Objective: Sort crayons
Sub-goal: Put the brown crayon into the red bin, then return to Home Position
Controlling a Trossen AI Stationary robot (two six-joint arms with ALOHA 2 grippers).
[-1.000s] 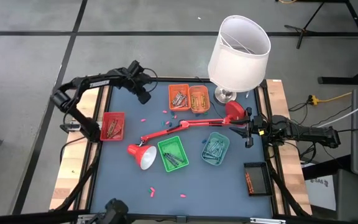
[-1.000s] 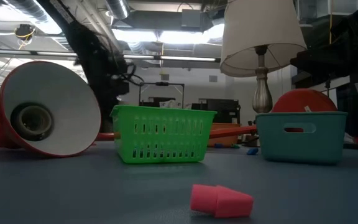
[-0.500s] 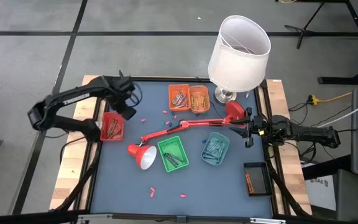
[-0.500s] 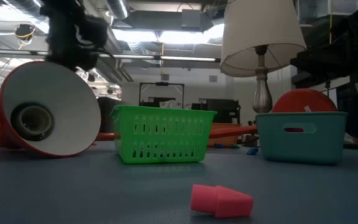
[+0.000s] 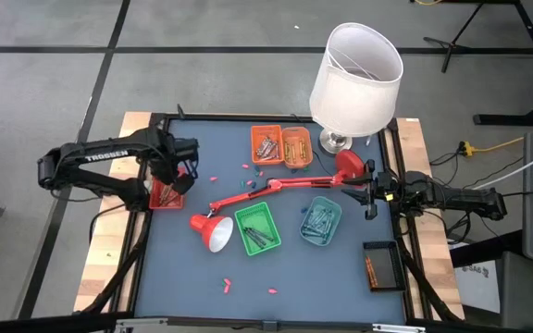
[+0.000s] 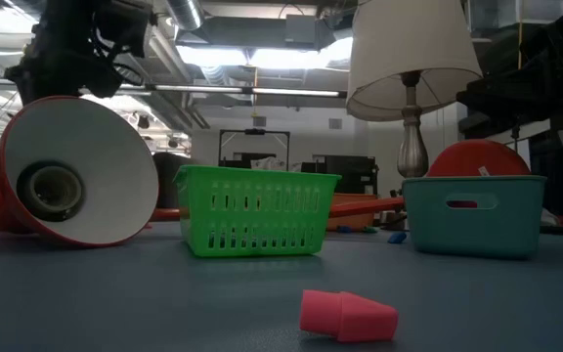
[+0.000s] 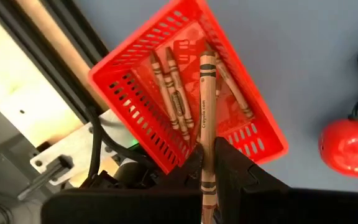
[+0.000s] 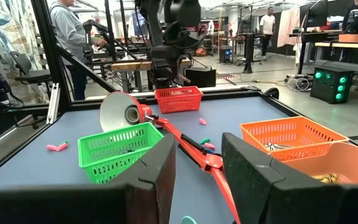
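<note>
My left gripper [image 5: 167, 176] hangs over the red tray [image 5: 167, 192] at the table's left edge, shut on one reddish-brown crayon [image 7: 206, 106]. Several crayons [image 7: 176, 93] lie on the floor of that red tray [image 7: 135, 53]. In the low view the left arm [image 6: 76, 44] shows, above the lamp shade. More crayons lie in the orange trays [image 5: 266, 144], the green tray [image 5: 255, 228] and the teal tray [image 5: 320, 220]. My right gripper [image 5: 370, 194] waits open and level at the table's right edge, nothing between its fingers [image 8: 154, 180]. My left gripper pinches the crayon's upper part [image 7: 207, 177] between its two fingers. The fingers come from above, pointing down, and the crayon runs along them. Its free end [image 7: 207, 59] points down at the red tray; whether it touches the tray I cannot tell.
A red desk lamp [image 5: 266, 190] lies across the table's middle, its shade [image 5: 213, 231] near the green tray. A white-shaded lamp [image 5: 354, 69] stands at the far right. A black tray [image 5: 379, 264] sits near right. Pink eraser caps [image 5: 227, 277] lie near the front edge.
My left arm has swung from the table's far edge toward the left and near side, coming over the red tray. Its gripper has tipped down on the way.
</note>
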